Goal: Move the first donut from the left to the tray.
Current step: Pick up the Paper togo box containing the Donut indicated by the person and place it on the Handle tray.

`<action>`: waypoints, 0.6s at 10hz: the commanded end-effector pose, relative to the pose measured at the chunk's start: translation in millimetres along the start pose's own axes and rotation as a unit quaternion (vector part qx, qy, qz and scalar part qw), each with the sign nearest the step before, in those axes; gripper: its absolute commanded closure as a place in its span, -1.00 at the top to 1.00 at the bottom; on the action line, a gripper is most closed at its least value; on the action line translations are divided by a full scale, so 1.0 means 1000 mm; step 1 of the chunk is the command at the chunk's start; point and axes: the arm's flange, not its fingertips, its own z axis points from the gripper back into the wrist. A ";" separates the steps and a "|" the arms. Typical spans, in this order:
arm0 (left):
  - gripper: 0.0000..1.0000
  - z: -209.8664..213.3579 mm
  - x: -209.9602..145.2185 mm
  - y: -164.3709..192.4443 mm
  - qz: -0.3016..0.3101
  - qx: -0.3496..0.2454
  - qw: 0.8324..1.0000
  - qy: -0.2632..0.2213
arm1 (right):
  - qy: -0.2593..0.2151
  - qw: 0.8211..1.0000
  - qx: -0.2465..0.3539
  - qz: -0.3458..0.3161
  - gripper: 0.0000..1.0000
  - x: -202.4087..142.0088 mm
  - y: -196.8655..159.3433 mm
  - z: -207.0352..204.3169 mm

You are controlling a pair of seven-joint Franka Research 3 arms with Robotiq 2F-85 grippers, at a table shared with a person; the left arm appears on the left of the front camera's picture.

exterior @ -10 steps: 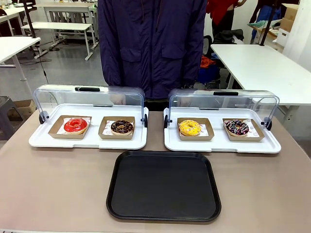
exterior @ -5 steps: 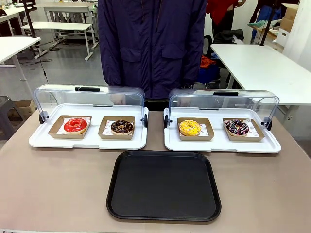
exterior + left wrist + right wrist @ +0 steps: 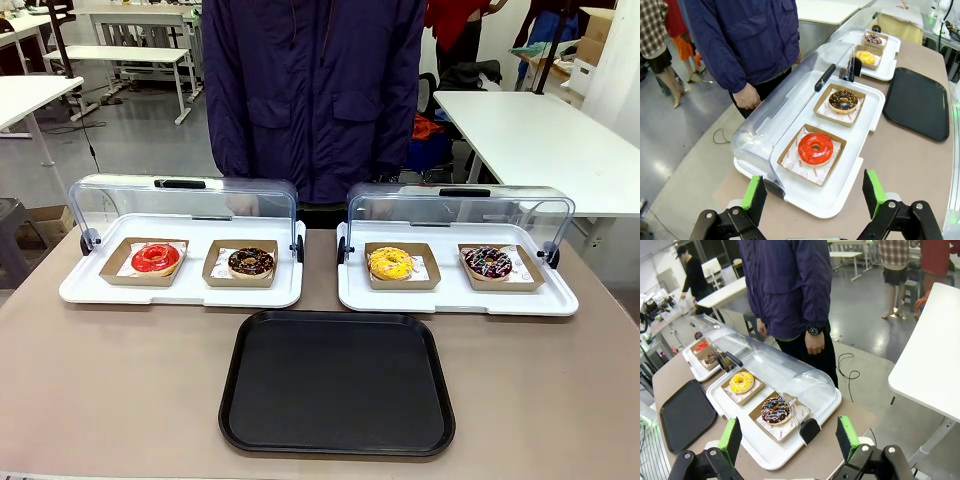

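The red-iced donut (image 3: 156, 258) lies in its brown cardboard square on the left white tray, leftmost of the row; the left wrist view shows the same red donut (image 3: 815, 148) just beyond my left gripper (image 3: 814, 192), which hangs open short of the tray. The black tray (image 3: 338, 381) lies flat and bare in the table's middle front, and the black tray (image 3: 919, 101) appears at the right of the left wrist view. My right gripper (image 3: 790, 437) is open and held back from the right white tray, holding nothing.
A chocolate donut (image 3: 250, 262) sits beside the red one. The right white tray (image 3: 457, 299) holds a yellow donut (image 3: 389, 263) and a sprinkled donut (image 3: 488, 262). Both clear domed lids (image 3: 186, 195) stand open at the back. A person (image 3: 315, 95) stands at the far side.
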 end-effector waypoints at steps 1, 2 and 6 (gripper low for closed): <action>1.00 0.000 0.000 0.000 0.000 -0.001 1.000 -0.001 | -0.001 1.000 0.000 0.002 1.00 0.002 0.001 0.000; 1.00 0.000 0.000 0.000 0.000 -0.001 1.000 -0.001 | -0.001 1.000 0.000 0.002 1.00 0.002 0.001 0.000; 1.00 0.000 0.000 0.000 0.000 -0.001 1.000 -0.001 | -0.001 1.000 0.000 0.002 1.00 0.002 0.001 0.000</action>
